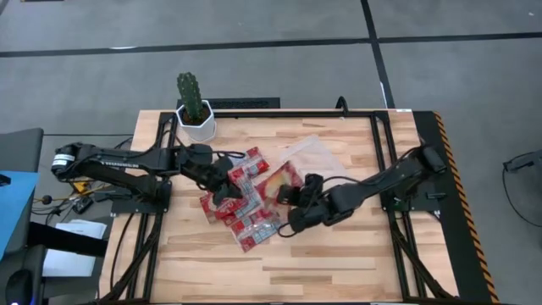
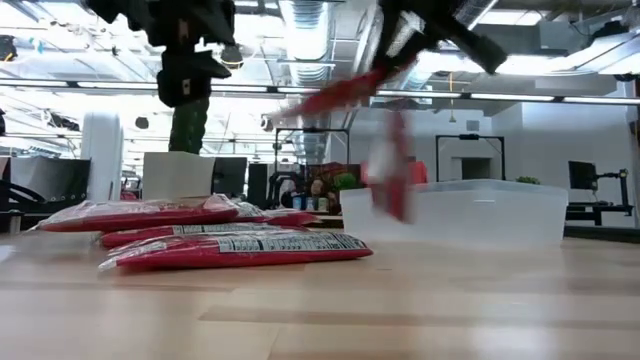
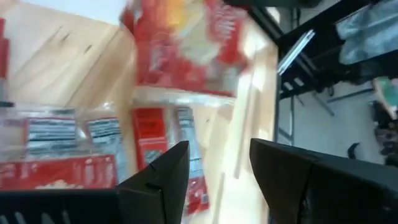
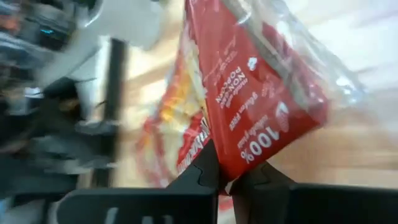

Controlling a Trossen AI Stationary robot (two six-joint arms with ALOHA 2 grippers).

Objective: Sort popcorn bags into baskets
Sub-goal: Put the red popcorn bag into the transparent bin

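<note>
Several red foil popcorn bags (image 1: 246, 212) lie flat in a loose overlapping pile on the wooden table, also seen in the low view (image 2: 230, 248) and the left wrist view (image 3: 62, 149). My left gripper (image 1: 224, 182) hangs open above the pile (image 3: 214, 168), touching nothing. My right gripper (image 1: 292, 199) is shut, with two more red bags at it, raised between the pile and the clear plastic tray (image 1: 326, 152). These bags show blurred in the low view (image 2: 385, 160), next to the tray's left end (image 2: 500, 210). My right gripper (image 4: 227, 174) pinches one red bag between its two fingers at one edge (image 4: 233, 155), close to a corner. The bag is lifted clear of the table and spreads away from the fingertips, tilted, with its printed face toward the wrist camera.
A cactus in a white pot (image 1: 193, 106) stands at the table's far edge, left of the middle, behind my left arm. Black frame rails run along the left, right and far sides. The near quarter of the table (image 1: 279, 263) is bare wood.
</note>
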